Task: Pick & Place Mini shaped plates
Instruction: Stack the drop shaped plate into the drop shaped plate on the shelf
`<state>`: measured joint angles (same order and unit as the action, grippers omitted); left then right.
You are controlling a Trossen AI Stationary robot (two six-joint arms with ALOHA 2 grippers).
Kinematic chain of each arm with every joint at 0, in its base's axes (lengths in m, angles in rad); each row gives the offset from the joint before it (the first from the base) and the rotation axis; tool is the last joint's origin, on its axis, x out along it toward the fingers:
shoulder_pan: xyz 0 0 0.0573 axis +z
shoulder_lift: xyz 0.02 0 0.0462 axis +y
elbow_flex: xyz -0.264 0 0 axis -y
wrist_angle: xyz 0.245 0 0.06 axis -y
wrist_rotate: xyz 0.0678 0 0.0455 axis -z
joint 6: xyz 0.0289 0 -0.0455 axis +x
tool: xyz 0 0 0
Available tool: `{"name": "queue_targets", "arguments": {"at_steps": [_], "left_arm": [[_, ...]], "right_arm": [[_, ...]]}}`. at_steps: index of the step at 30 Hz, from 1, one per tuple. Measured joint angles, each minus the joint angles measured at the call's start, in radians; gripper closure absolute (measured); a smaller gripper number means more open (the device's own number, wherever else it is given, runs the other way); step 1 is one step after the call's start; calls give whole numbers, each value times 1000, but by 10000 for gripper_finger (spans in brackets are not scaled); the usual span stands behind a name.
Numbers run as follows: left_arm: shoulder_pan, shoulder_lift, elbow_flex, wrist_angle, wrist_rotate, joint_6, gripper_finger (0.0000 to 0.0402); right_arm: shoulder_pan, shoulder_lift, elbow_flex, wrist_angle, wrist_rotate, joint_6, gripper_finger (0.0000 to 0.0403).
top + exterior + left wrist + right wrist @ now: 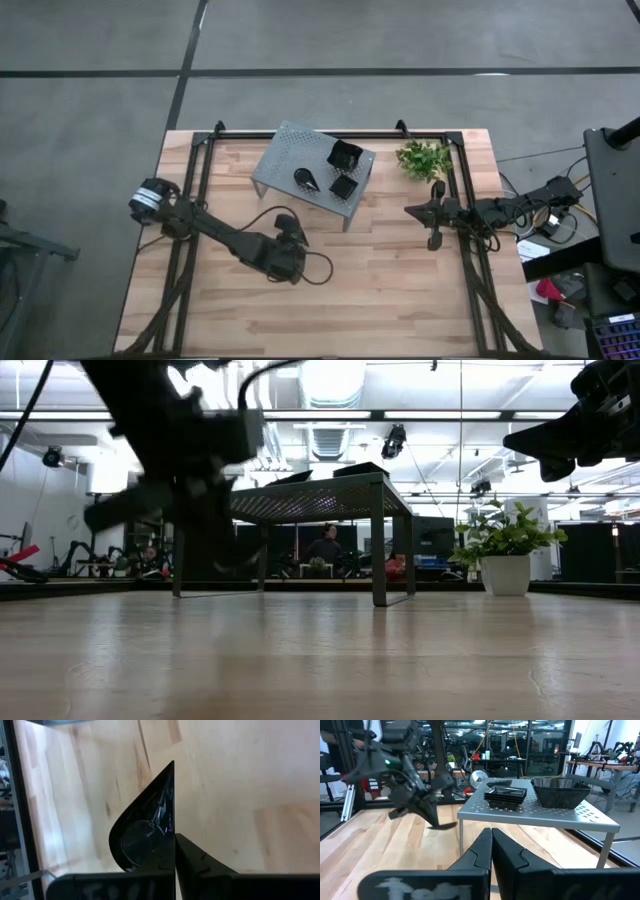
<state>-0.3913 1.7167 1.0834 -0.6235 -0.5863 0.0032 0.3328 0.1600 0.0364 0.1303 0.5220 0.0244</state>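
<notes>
My left gripper (289, 228) hangs over the table's middle, in front of the grey perforated shelf (300, 150), shut on a black teardrop mini plate (147, 827). The right wrist view shows that plate (444, 825) below the left arm. On the shelf rest another teardrop plate (308, 178), a stack of square plates (505, 795) and a black ribbed bowl (560, 791). My right gripper (491, 847) is shut on nothing and waits near the table's right side (434, 222), beside the shelf. My left gripper (175, 855) pinches the teardrop plate by its rounded end (150, 857) between the two fingers. The plate lies roughly level in the hold, its pointed tip (171, 767) facing away from the fingers. It is lifted clear of the table.
A small green plant in a white pot (424, 158) stands at the table's far right, next to the shelf. A black frame rail (470, 250) runs along each side of the table. Bare wood (380, 290) lies in front of both grippers.
</notes>
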Motion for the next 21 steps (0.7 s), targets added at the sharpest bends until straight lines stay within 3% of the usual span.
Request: {"name": "queue_targets", "arguments": {"at_steps": [5,13,21], "left_arm": [[-21,0,136,-168,-7,-19,401],[24,-2,352,-457,-118,35,401],[143,-41,435,-521,-138,149,401]], "right_arm": [[0,0,0,0,0,1,394],[0,0,0,0,0,0,394],[0,0,0,0,0,-1,394]]}}
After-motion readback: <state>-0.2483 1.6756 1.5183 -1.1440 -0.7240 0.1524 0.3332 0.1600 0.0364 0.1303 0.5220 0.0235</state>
